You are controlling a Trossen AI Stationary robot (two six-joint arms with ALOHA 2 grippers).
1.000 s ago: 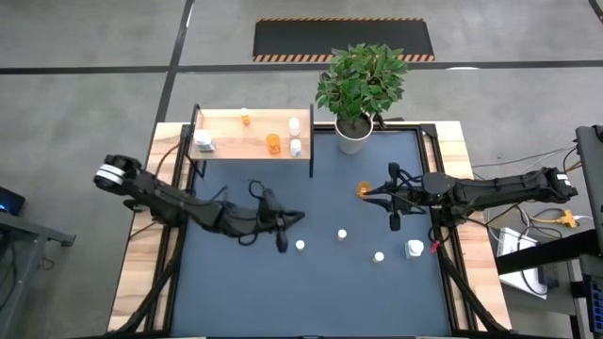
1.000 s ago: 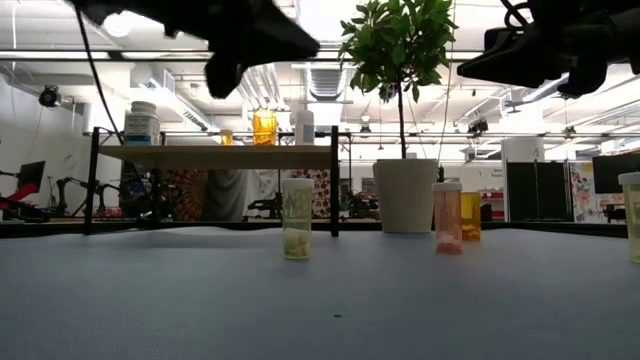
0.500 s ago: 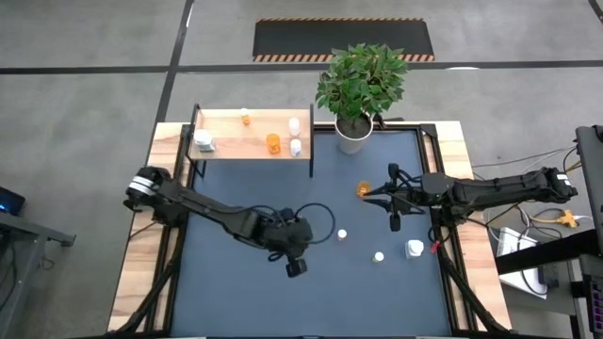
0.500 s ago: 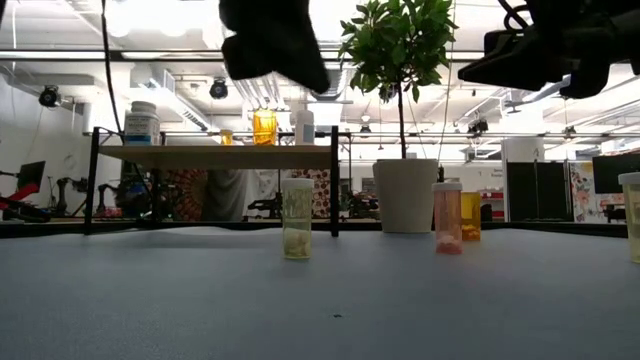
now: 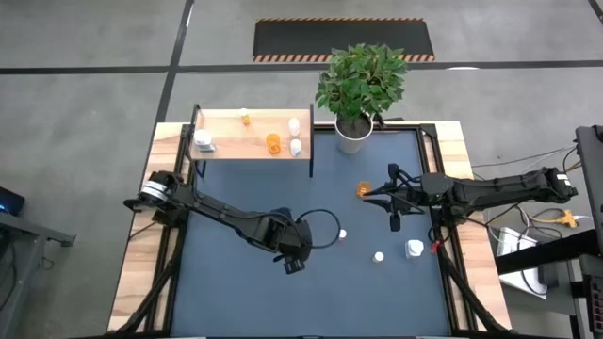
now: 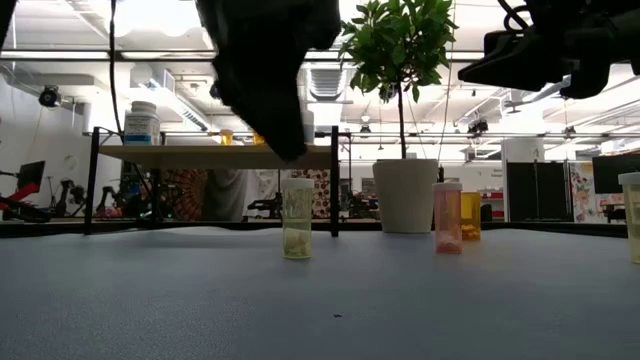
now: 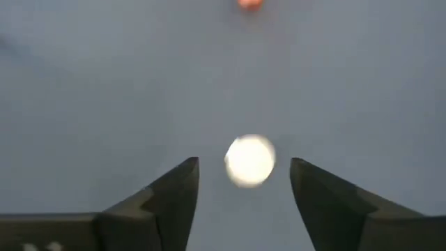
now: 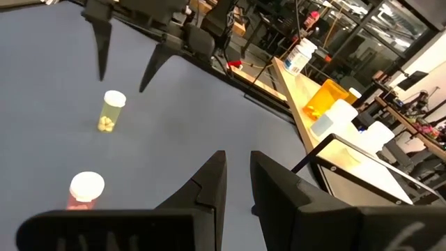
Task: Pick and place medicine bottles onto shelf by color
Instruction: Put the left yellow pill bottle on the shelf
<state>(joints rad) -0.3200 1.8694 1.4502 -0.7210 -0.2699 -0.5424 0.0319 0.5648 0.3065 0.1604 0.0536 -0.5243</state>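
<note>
My left gripper (image 5: 294,262) points steeply down over a small yellowish medicine bottle with a pale cap (image 7: 249,160) that stands on the blue tabletop. Its fingers are open and hang above the cap, one on each side, clear of it (image 8: 125,49). In the low view the gripper (image 6: 270,90) is just above that bottle (image 6: 297,218). The shelf (image 5: 252,134) at the far left carries several bottles. My right gripper (image 5: 375,192) waits level above the right side of the table, its fingers (image 8: 209,183) almost together with nothing between them.
Loose bottles stand on the table: an orange one (image 5: 363,190), two white-capped ones (image 5: 342,234) (image 5: 379,255) and a larger white one (image 5: 415,249). A potted plant (image 5: 355,132) stands at the far edge beside the shelf. Open blue tabletop lies at the near left.
My left gripper has reached toward the table's near edge, tipped from nearly level to steeply downward, and sunk. It now covers the pale-capped bottle in the high view. The bottle has not moved.
</note>
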